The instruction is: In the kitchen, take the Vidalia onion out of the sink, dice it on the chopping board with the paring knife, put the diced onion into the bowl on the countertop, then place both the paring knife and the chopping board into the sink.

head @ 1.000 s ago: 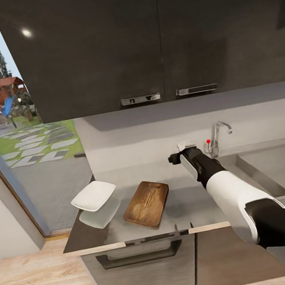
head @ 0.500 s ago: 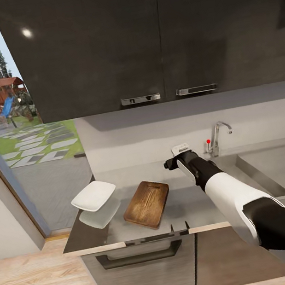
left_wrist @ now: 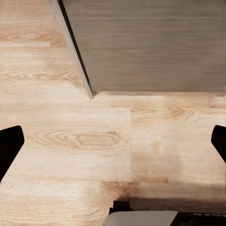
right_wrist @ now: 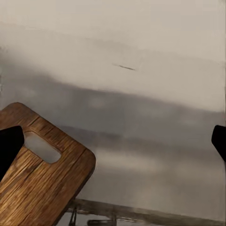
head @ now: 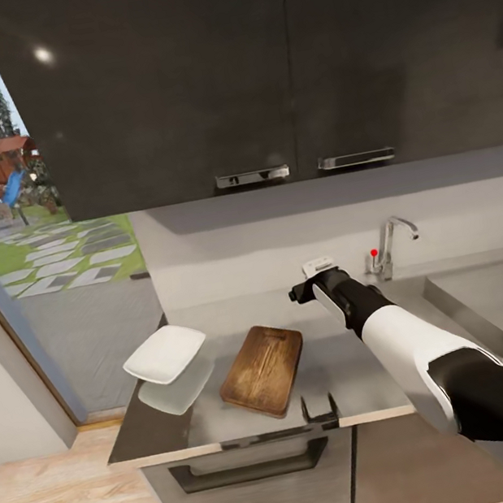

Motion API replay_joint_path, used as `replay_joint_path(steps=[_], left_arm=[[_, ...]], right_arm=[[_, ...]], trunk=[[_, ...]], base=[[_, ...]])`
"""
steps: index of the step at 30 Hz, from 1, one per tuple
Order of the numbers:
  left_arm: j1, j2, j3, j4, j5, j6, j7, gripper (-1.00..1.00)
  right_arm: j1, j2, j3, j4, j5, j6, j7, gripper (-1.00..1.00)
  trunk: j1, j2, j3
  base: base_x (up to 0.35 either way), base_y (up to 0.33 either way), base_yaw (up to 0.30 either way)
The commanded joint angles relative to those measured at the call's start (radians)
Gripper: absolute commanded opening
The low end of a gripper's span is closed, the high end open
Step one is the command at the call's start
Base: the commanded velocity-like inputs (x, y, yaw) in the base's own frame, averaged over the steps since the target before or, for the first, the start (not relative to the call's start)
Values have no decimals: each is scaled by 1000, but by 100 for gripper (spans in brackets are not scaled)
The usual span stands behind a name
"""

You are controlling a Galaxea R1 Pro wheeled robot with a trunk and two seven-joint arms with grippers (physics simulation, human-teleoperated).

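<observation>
The brown chopping board [head: 263, 371] lies on the grey countertop [head: 345, 363], its slot end toward the wall. In the right wrist view that slot end [right_wrist: 42, 147] is close below. My right gripper [head: 302, 285] hovers over the counter between the board and the tap [head: 391, 240]; its dark fingertips [right_wrist: 9, 141] stand wide apart, open and empty. The white bowl [head: 164, 354] sits left of the board. The sink [head: 491, 300] is at the right, its inside hidden, so onion and knife are out of view. My left gripper [left_wrist: 113, 141] is open over the wooden floor.
Dark wall cabinets [head: 252, 70] hang low above the counter. A dark two-pronged shape [head: 319, 411] sticks up at the counter's metal front edge. A glass door [head: 27, 241] at the left shows a garden. A grey cabinet front [left_wrist: 150, 42] faces the left wrist camera.
My right arm has swung left from the tap toward the board's far end. The dark pronged shape has risen at the counter's front edge. The head view has shifted slightly.
</observation>
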State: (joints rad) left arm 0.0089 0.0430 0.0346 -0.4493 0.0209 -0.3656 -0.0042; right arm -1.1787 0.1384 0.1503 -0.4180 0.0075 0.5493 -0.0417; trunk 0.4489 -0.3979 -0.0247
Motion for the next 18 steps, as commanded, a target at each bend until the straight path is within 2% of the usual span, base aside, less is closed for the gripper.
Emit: replay_joint_path(steps=[1, 6, 9, 18], left_arm=[[0, 0, 1, -2, 2, -1, 0, 100], [0, 0, 1, -2, 2, -1, 0, 100], [0, 0, 1, -2, 2, -1, 0, 100], [0, 0, 1, -2, 2, -1, 0, 100]], right_arm=[[-1, -1, 6, 0, 0, 6, 4, 100], [-1, -2, 5, 2, 1, 6, 80, 100], [-1, -2, 5, 3, 2, 6, 100, 100], [0, -2, 5, 12, 2, 6, 113, 100]], trunk=[[1, -2, -2], [1, -2, -2], [1, -2, -2], [1, -2, -2]], base=[[234, 12, 0], [207, 4, 0], [150, 1, 0], [40, 0, 0]])
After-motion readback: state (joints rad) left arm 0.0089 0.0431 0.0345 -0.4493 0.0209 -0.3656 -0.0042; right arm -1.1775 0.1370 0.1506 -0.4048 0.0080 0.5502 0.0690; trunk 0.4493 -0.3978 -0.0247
